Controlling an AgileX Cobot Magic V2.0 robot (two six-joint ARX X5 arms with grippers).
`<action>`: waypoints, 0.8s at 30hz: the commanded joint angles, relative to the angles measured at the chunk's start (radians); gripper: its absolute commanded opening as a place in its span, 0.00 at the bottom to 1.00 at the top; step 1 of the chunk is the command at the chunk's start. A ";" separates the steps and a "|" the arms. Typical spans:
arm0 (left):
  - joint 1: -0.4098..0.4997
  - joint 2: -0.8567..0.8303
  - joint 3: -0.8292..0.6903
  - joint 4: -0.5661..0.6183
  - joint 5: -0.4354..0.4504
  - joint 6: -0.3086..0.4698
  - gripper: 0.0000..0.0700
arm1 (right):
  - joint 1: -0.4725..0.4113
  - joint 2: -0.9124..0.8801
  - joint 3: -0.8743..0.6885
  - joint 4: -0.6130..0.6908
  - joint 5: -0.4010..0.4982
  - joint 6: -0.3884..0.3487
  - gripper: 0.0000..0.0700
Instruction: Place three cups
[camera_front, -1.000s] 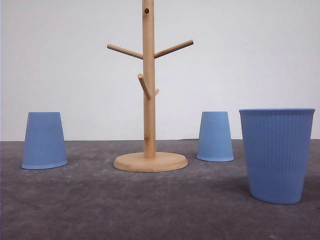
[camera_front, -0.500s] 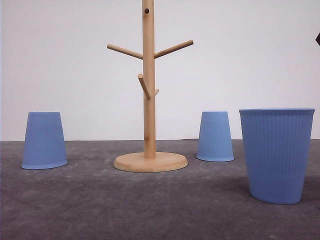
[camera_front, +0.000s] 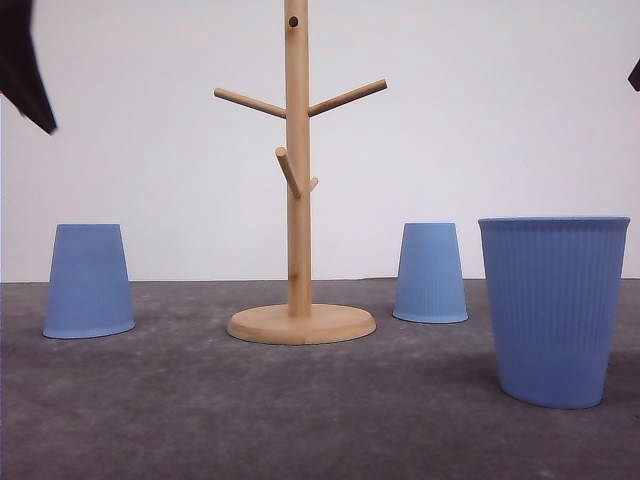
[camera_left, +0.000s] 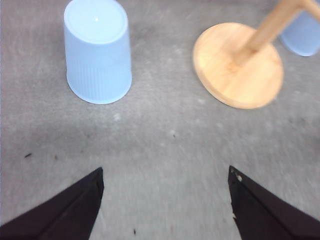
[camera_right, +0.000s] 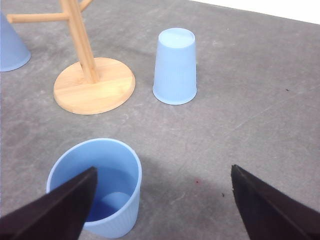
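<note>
In the front view a wooden peg stand (camera_front: 298, 200) rises at the centre of the frame, its round base on the grey table (camera_front: 300, 420). At the left of the frame a blue cup (camera_front: 88, 281) stands upside down, well apart from the stand. Right of the stand a second cup (camera_front: 430, 272) also stands upside down, near the stand's base. At the lower right of the frame a third cup (camera_front: 553, 310) stands upright with its mouth up, closer to the camera than the other two.

A dark piece of the left arm (camera_front: 24, 62) shows in the upper left corner of the front view, and a small dark tip at the right edge is probably part of the right arm, though too little shows to be sure.

In the left wrist view the left gripper (camera_left: 165, 205) has its fingers (camera_left: 65, 212) spread wide apart over bare table, holding nothing, with the left-hand cup beyond them.

In the right wrist view the right gripper (camera_right: 162, 200) is likewise spread wide and empty; one finger (camera_right: 57, 207) overlaps the upright cup's rim in the picture, and whether it touches is unclear.
</note>
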 joint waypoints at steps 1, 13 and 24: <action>0.006 0.057 0.047 0.009 -0.004 -0.012 0.70 | 0.002 0.003 0.019 0.010 -0.002 0.018 0.78; 0.050 0.395 0.263 0.069 -0.051 0.049 0.92 | 0.002 0.003 0.019 0.010 -0.002 0.020 0.78; 0.091 0.591 0.316 0.219 -0.056 0.048 0.93 | 0.002 0.003 0.019 0.010 -0.002 0.020 0.77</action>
